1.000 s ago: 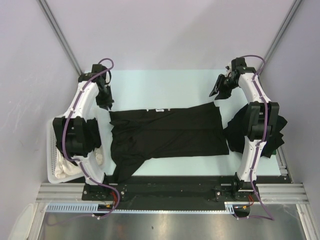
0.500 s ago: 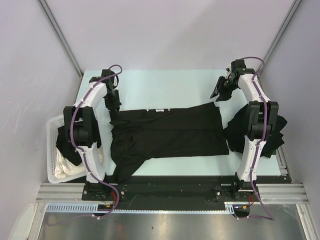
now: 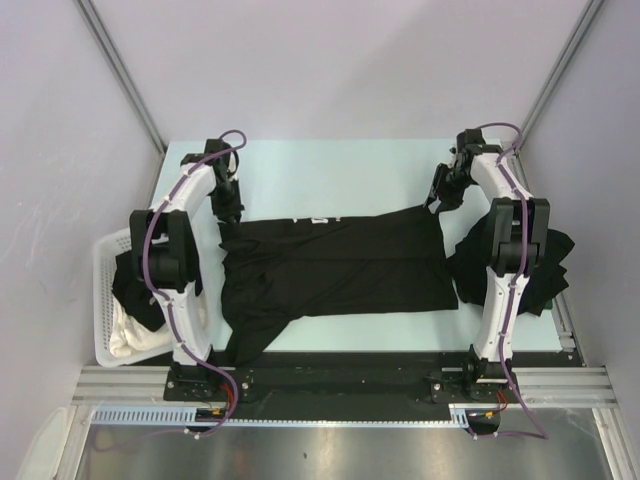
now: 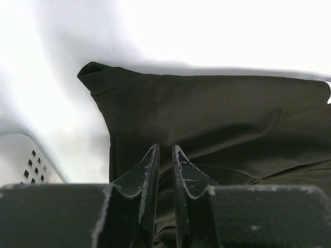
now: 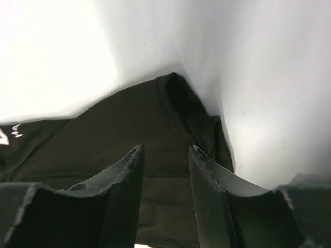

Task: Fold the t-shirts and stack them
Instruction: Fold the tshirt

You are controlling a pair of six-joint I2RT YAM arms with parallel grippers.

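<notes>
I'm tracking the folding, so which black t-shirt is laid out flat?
The middle t-shirt, spread flat across the table; the right-edge t-shirt and the left t-shirt in the basket are bunched up.

A pale mint-green table (image 3: 330, 165) fills the middle of the overhead view, its matte top evenly lit. Plain lavender-grey walls close it in on three sides: a back wall (image 3: 330, 60), a left wall (image 3: 45, 170) and a right wall (image 3: 615, 200). Two thin grey metal posts slant away from the table's far corners, one left (image 3: 120, 70), one right (image 3: 565, 65). A silver aluminium rail (image 3: 115, 384) runs along the near edge, with a white slotted cable duct (image 3: 135, 414) just below it. Nearest the viewer is a brushed steel surface (image 3: 340, 452) with soft glare. The light is bright and diffuse; in both wrist views the tabletop washes out almost to white.
</notes>
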